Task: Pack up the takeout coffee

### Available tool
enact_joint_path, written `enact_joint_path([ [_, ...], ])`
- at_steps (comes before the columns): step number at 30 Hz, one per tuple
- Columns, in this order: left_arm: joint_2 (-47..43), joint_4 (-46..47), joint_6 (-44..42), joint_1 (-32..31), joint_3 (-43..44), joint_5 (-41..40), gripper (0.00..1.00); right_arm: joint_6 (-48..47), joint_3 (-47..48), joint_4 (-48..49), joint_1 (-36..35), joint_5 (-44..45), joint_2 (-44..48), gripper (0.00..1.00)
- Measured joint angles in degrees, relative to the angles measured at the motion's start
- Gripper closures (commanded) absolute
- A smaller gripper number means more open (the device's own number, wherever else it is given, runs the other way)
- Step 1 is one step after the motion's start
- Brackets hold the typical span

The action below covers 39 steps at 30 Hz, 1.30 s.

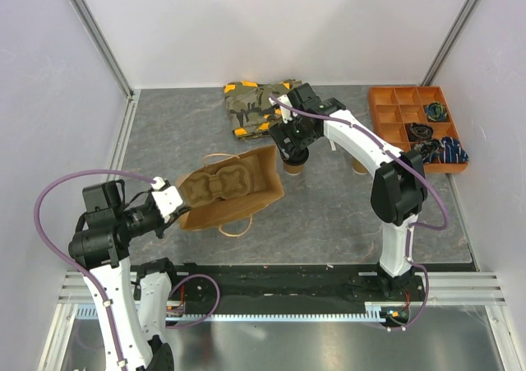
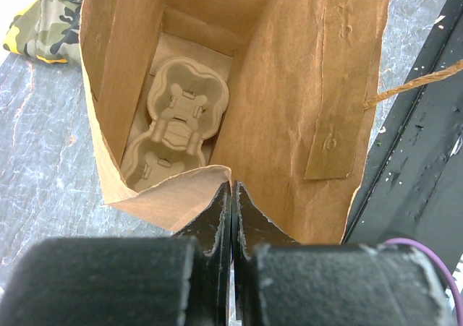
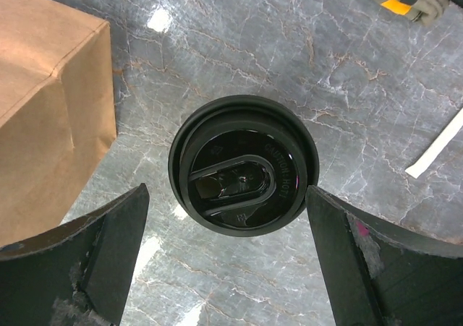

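Note:
The takeout coffee point(image 1: 294, 167), a small brown cup with a black sip lid point(image 3: 242, 163), stands upright on the table just right of the paper bag point(image 1: 238, 192). My right gripper point(image 1: 292, 146) hovers directly above it, open, with its fingers point(image 3: 116, 232) on either side of the lid and not touching it. The bag stands upright with its mouth facing up. A moulded-pulp carrier tray point(image 2: 177, 120) sits deep inside it. My left gripper point(image 2: 231, 192) is shut on the bag's rim point(image 2: 181, 196) and holds the mouth open.
A camouflage cloth point(image 1: 261, 106) lies at the back behind the cup. A second brown cup point(image 1: 359, 167) stands under the right arm, partly hidden by it. An orange compartment tray point(image 1: 394, 116) with small items is at the back right. A white strip point(image 3: 434, 155) lies on the table.

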<state>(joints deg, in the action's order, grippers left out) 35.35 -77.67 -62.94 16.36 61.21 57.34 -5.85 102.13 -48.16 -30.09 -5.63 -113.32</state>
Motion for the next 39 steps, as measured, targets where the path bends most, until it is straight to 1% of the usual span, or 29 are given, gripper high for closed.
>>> enact_joint_path([
  [13,0.61,0.0,0.57,0.0,0.0,0.0,0.98,-0.24,0.24,-0.48,0.04,0.0,-1.68,0.02],
  [23,1.42,0.0,0.72,0.0,0.0,0.02,0.98,-0.42,0.24,-0.48,0.15,0.55,-2.16,0.04],
  [28,1.53,0.0,1.16,0.0,0.0,0.02,0.98,-0.44,0.24,-0.52,0.22,1.05,-2.16,0.02],
  [39,1.79,0.0,1.84,0.0,0.0,0.11,0.98,-1.66,2.4,-2.58,0.22,0.96,-2.19,0.03],
])
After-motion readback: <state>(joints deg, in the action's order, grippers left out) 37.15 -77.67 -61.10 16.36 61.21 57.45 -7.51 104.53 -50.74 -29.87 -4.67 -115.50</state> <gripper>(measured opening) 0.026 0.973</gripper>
